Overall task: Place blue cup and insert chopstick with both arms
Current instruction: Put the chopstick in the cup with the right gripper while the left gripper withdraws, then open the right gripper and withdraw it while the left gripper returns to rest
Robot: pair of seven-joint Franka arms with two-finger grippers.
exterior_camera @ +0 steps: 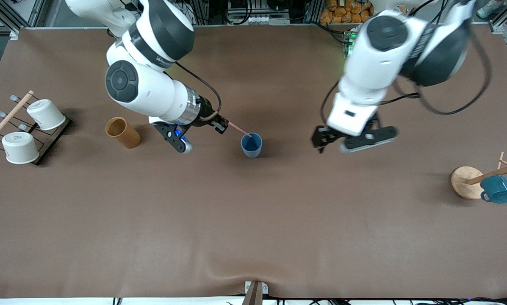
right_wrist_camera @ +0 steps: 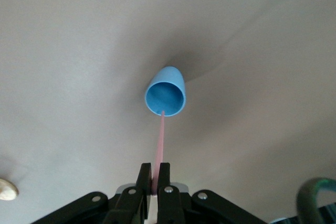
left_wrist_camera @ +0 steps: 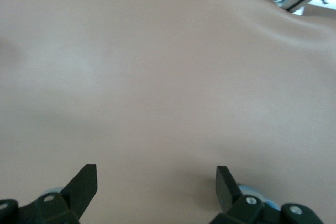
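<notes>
Chopstick [right_wrist_camera: 160,137] tip visible at the blue cup's mouth.

Brown table [exterior_camera: 253,220] carries blue cup [exterior_camera: 251,145], brown holder [exterior_camera: 123,132], cup rack [exterior_camera: 45,140], mug stand [exterior_camera: 466,182].

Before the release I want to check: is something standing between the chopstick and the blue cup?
Nothing visible. The right gripper holds the chopstick, whose tip already reaches the open mouth of the blue cup.
</notes>
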